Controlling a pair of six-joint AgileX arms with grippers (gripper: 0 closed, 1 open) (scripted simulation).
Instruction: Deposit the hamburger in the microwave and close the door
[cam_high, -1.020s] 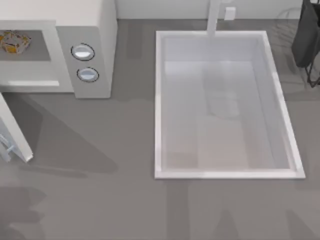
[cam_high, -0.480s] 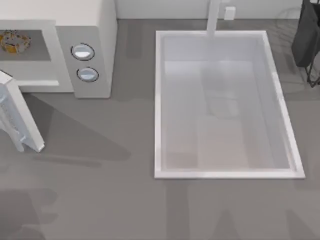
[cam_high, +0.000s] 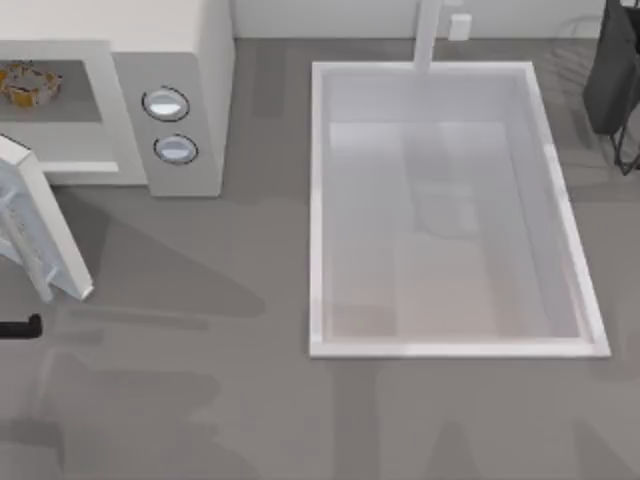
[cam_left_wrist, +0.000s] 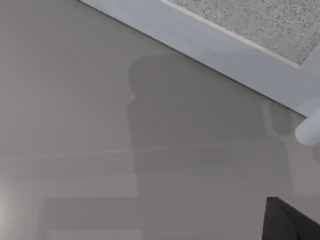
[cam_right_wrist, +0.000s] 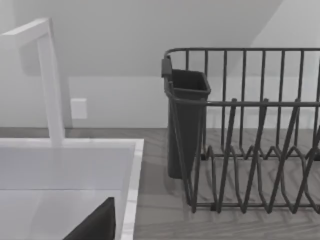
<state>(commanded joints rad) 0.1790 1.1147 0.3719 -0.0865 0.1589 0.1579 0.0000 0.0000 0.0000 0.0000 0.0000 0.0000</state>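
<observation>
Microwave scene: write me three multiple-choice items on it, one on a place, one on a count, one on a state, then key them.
1. Where is the hamburger?
A. In the sink basin
B. Inside the microwave
C. On the table beside the dish rack

2. How many round knobs sit on the microwave's front panel?
A. One
B. Two
C. Four

3. What state is the door in?
A. Shut flush against the front
B. Lying flat in the basin
C. Swung partly open

Key: 1 B, the top view shows the flecked lump on the grey cavity floor. 2 B, two silver-blue knobs stand one behind the other on the panel. 3 C, the door angles out from the cavity over the table, its speckled window and white frame also visible in the left wrist view, near a dark tip of the left gripper.
</observation>
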